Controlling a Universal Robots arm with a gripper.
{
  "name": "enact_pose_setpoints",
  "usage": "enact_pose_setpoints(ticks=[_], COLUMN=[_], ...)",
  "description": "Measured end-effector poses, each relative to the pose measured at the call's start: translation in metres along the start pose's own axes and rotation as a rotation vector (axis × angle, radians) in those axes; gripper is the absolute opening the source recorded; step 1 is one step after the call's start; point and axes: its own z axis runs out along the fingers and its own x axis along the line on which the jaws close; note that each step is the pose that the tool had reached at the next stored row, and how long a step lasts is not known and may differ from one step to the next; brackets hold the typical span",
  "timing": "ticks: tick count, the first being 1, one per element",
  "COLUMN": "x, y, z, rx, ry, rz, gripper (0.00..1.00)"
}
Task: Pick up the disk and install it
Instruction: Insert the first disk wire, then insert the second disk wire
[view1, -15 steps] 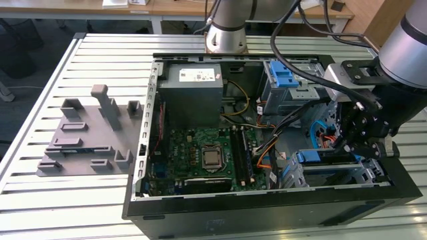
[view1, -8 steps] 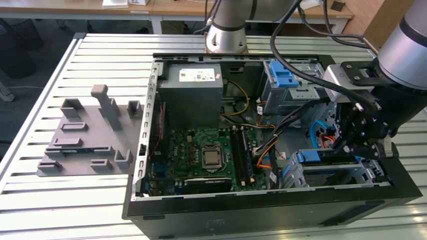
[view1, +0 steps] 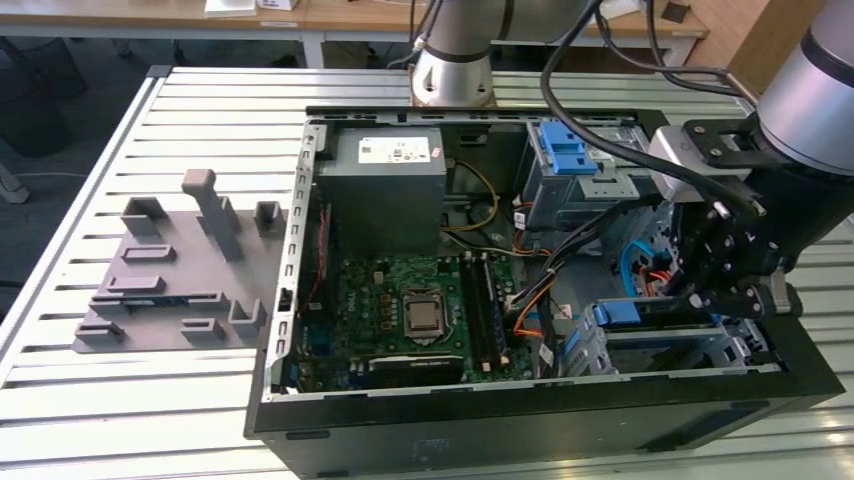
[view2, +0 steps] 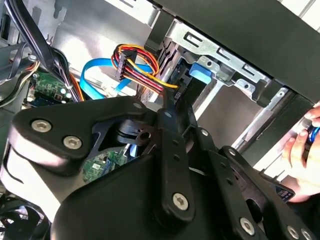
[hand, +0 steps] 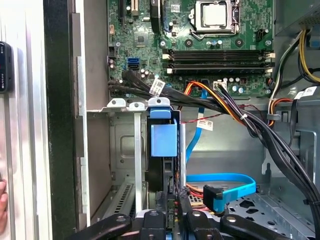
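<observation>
The hand (view1: 727, 285) is down inside the open computer case (view1: 534, 420), at the drive cage (view1: 674, 345) in the corner on the exterior view's right, and it is still partly open around the disk (hand: 163, 150), which stands on edge directly beyond the fingertips. In the first wrist view the disk's blue carrier tab sits straight ahead of the hand, its thin dark body running back between the two black fingers (hand: 150, 222), so the long axis lies in line with the hand's reach and points into the slot. The disk looks partly entered in the cage, with the silver rails (hand: 137, 150) just beside it on one flank and a blue flat cable (hand: 220, 182) plus a bundle of coloured wires (view2: 137, 62) close on the other. Room is tight here: the case's black wall (view1: 747, 400) stands near the hand's outer side, and the cables crowd the inner side. The motherboard (view1: 414, 310) lies well apart across the case floor. A person's hand (view2: 302, 155) rests at the outer wall of the case. On the slatted surface (view1: 160, 400) beside the case sits a grey fixture (view1: 174, 280), far from the work.
</observation>
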Motion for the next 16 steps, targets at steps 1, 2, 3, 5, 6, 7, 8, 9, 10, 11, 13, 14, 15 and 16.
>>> enact_pose_setpoints(ticks=[1,2,3,5,6,7,8,9,10,11,13,14,15,16], x=[-0.0001,-0.0002,-0.0003,-0.0004,-0.0004,-0.0004,-0.0004,-0.0005,-0.0005,-0.0005,-0.0004,-0.0004,-0.0004,-0.0004], y=[0.0,-0.0001,-0.0002,-0.0003,-0.0003,-0.0003,-0.0003,-0.0003,-0.0004,-0.0004,-0.0004,-0.0004,-0.0004,-0.0004], z=[-0.0004,-0.0009,-0.0016,-0.0024,-0.0027,-0.0029,-0.0032,-0.0033,-0.0034,-0.0034,-0.0035,-0.0038,-0.0038,-0.0039], rx=[-0.0002,-0.0007,-0.001,-0.0016,-0.0017,-0.0018,-0.0018,-0.0018,-0.0018,-0.0018,-0.0018,-0.0018,-0.0018,-0.0019], ry=[0.001,0.0022,0.0034,0.0053,0.0063,0.0068,0.0071,0.0071,0.0072,0.0072,0.0074,0.0074,0.0074,0.0074], rz=[0.0,0.0,0.0,0.0,0.0,0.0,0.0,0.0,0.0,0.0,0.0,0.0,0.0,0.0], gripper=[0.24,0.24,0.23,0.16,0.16,0.11,0.11,0.11,0.11,0.11,0.11,0.11,0.11,0.11])
